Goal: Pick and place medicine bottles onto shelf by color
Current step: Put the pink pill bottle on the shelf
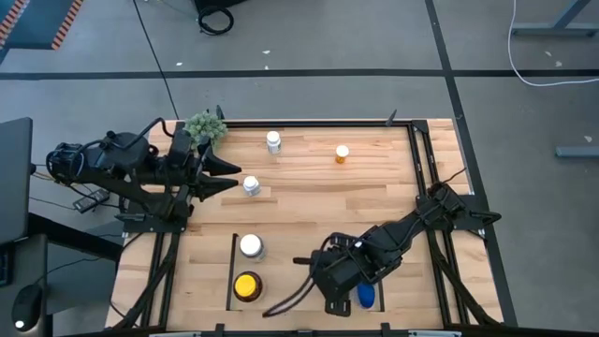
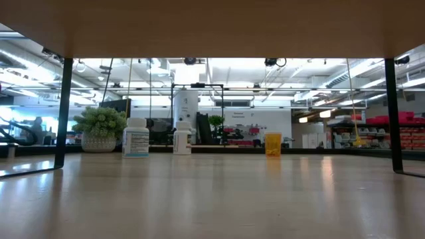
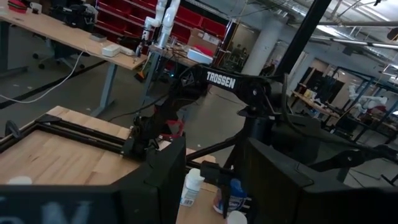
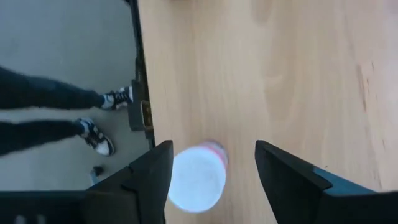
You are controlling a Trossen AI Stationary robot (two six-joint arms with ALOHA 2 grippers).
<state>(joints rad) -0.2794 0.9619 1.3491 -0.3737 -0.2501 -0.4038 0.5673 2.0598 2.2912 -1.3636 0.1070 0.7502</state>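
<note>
— Where is the blue bottle (image 1: 366, 296)?
— Upright on the wooden surface (image 1: 309, 201), near its front edge, beside the right claw (image 1: 348, 292).
— The claw?
— Open, fingers (image 4: 292, 180) either side of another bottle's white cap (image 4: 198, 180), apart from it.

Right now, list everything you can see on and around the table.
white-capped bottles: four, white; two on the far planks, one on the shelf, one under the right gripper
yellow-capped bottle: one, amber; on the shelf
orange bottle: one, orange; far side
blue bottle: one, blue; near edge, beside the right gripper
plant ball: one, green; far left corner
shelf: one, black rails; near edge
table: one, light wood
person's legs: two, dark trousers, sneakers; on the floor beside the table
left gripper: open, near a white-capped bottle
right gripper: open, above a white-capped bottle
</note>
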